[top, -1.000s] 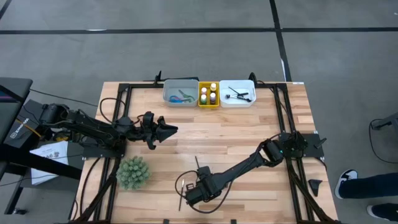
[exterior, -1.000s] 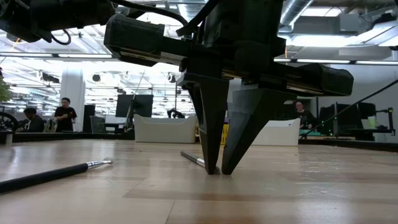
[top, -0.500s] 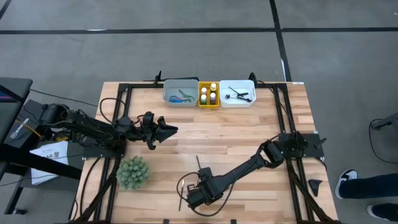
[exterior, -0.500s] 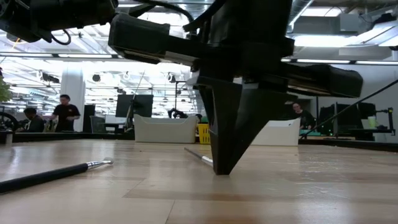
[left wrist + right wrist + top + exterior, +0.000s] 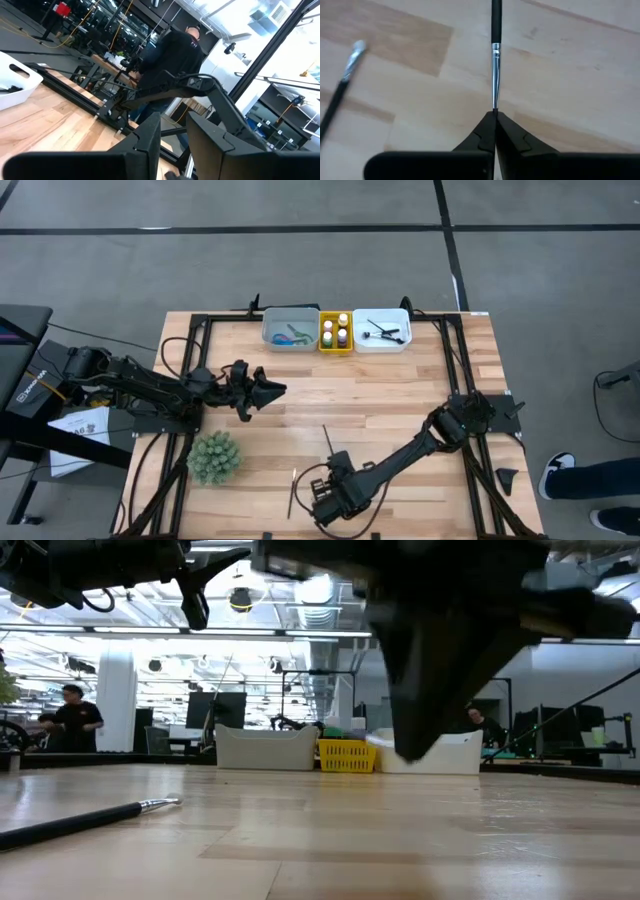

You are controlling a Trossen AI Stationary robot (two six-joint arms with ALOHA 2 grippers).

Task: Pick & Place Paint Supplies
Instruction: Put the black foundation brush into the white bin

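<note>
Our right gripper (image 5: 495, 116) now has its fingers pressed together on the bristle end of a thin dark-handled brush (image 5: 495, 60), whereas a second ago they stood apart with their tips on the desk (image 5: 400, 410). In the low view the gripper has risen off the wood, and the brush that lay behind it is gone from the surface, so we judge the pick made and the brush lifted. From above, this brush (image 5: 326, 439) sticks out from the gripper (image 5: 330, 498) toward the far trays. A second brush (image 5: 292, 492) lies on the desk just beside it, untouched. What follows, we think, is the carry to the white tray (image 5: 381, 342), where dark tools already lie. The grip is at the very tip, so the brush could swing or slip. Our left gripper (image 5: 270, 391) waits over the desk's left side, unmoved, fingers slightly apart (image 5: 150, 140) and empty.
</note>
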